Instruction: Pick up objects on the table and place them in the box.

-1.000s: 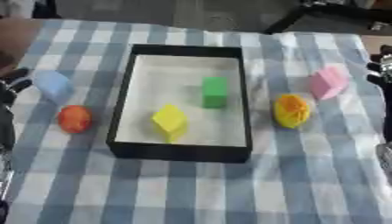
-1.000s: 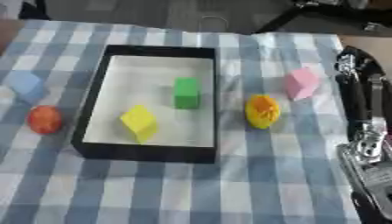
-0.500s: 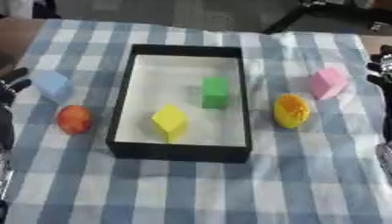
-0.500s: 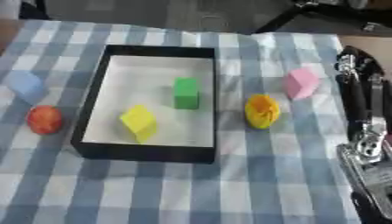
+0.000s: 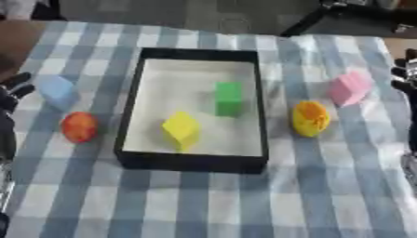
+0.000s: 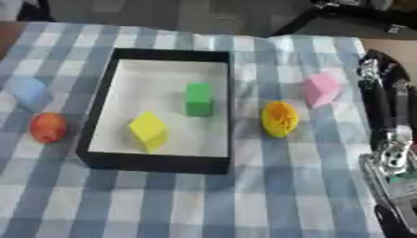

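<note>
The box (image 5: 192, 160), black-walled with a pale floor, sits in the middle of the frame on a blue-and-white checked cloth (image 5: 204, 204). Inside it already lie a green block (image 5: 229, 98) near the centre and a yellow block (image 5: 181, 130) toward the lower left. Four things are left outside: a yellow-orange ball (image 6: 279, 119) just beside the box's right wall, a pink block (image 6: 320, 89) further to the upper right, a light blue block (image 5: 58, 90) at the left, and a red-orange ball (image 5: 79, 126) below it.

The right hand (image 6: 383, 100) shows along the right edge, fingers bent and tips pointing left, holding nothing. Of the left hand (image 5: 11, 88) the dark fingers, palm and part of the silvery wrist show at the left edge near the blue block; how far open it is I cannot tell.

By my reading no pick is under way, so the task stands about a third done. The next move calls for a reach to one outside piece, probably the pink block or the ball nearest the right hand, then closing round it.
</note>
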Tool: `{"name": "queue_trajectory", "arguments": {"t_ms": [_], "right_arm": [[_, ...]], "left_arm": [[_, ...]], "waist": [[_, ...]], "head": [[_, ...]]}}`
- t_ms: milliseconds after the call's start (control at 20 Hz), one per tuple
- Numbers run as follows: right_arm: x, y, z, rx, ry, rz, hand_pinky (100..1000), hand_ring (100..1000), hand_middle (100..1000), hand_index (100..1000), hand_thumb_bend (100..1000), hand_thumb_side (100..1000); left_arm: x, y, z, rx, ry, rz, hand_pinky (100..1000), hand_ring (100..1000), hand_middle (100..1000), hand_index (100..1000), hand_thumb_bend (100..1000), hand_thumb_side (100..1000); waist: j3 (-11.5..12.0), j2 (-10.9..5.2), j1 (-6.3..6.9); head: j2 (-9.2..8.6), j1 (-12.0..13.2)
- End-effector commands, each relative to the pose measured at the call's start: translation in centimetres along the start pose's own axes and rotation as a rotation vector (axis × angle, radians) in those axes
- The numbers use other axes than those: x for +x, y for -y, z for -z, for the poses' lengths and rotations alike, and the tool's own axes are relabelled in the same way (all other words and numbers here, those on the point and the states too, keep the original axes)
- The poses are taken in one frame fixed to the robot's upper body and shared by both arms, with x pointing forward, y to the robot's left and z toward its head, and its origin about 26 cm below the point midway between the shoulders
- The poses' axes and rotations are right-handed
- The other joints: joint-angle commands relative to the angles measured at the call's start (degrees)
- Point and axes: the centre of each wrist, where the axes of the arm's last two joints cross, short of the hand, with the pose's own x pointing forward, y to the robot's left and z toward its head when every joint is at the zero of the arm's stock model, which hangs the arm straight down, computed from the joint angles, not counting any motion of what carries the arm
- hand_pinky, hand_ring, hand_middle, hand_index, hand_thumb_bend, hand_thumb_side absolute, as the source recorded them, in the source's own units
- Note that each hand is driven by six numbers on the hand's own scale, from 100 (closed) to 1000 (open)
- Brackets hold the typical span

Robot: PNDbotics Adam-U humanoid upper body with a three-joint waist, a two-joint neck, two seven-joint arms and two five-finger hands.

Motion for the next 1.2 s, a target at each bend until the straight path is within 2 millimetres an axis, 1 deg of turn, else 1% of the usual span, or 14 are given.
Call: {"name": "queue_trajectory", "arguments": {"t_ms": [50,350,550,800,850,900,950,1000,1100,1200], "right_arm": [[0.8,0.7,0.7,-0.009,0.032,-0.013,803,794,727,826,100,797],[1.4,0.8,1.2,-0.017,0.054,-0.002,803,796,729,827,100,793],[2.3,1.5,1.9,-0.026,0.084,-0.021,806,801,735,832,100,785],[3.5,2.9,3.4,0.024,0.101,-0.116,816,831,763,846,100,761],[3.7,3.2,3.7,0.041,0.103,-0.139,819,836,765,848,100,828],[4.1,3.5,4.1,0.063,0.109,-0.169,824,847,779,854,100,732],[4.5,3.8,4.4,0.085,0.114,-0.199,825,849,781,855,100,728],[4.9,4.1,4.8,0.117,0.119,-0.238,836,865,798,864,100,743],[5.7,4.9,5.6,0.187,0.125,-0.316,845,874,813,869,100,667],[6.5,5.7,6.4,0.251,0.138,-0.395,850,877,818,871,100,651]], "left_arm": [[0.9,-0.5,0.4,0.000,0.032,0.017,777,754,800,844,235,812],[1.0,-0.7,0.5,0.007,0.036,0.019,777,754,800,844,235,809],[1.0,-0.9,0.4,0.013,0.034,0.026,777,754,801,844,234,813],[0.9,-1.2,0.3,0.014,0.027,0.038,777,755,801,845,234,813],[0.8,-1.2,0.2,0.014,0.026,0.040,777,755,801,845,234,813],[0.8,-1.3,0.2,0.014,0.022,0.044,777,755,801,845,234,815],[0.7,-1.3,0.2,0.014,0.019,0.048,777,755,801,845,234,815],[0.7,-1.4,0.2,0.014,0.017,0.051,777,755,801,845,234,815],[0.6,-1.5,0.1,0.014,0.015,0.055,777,755,801,844,235,814],[0.6,-1.6,0.1,0.015,0.015,0.058,777,755,801,844,235,814]], "waist": [[0.0,-2.86,0.34],[0.2,-2.64,0.31],[0.0,-2.67,0.17],[-0.3,-2.99,-0.15],[-0.3,-3.07,-0.23],[-0.4,-3.19,-0.35],[-0.4,-3.28,-0.44],[-0.4,-3.44,-0.58],[-0.5,-3.71,-0.84],[-0.5,-3.88,-1.05]], "head": [[-0.55,0.2],[-0.06,1.2],[0.37,1.5],[0.30,1.4],[0.23,1.4],[0.13,1.4],[0.08,1.4],[0.02,1.4],[0.19,1.3],[0.15,1.0]]}}
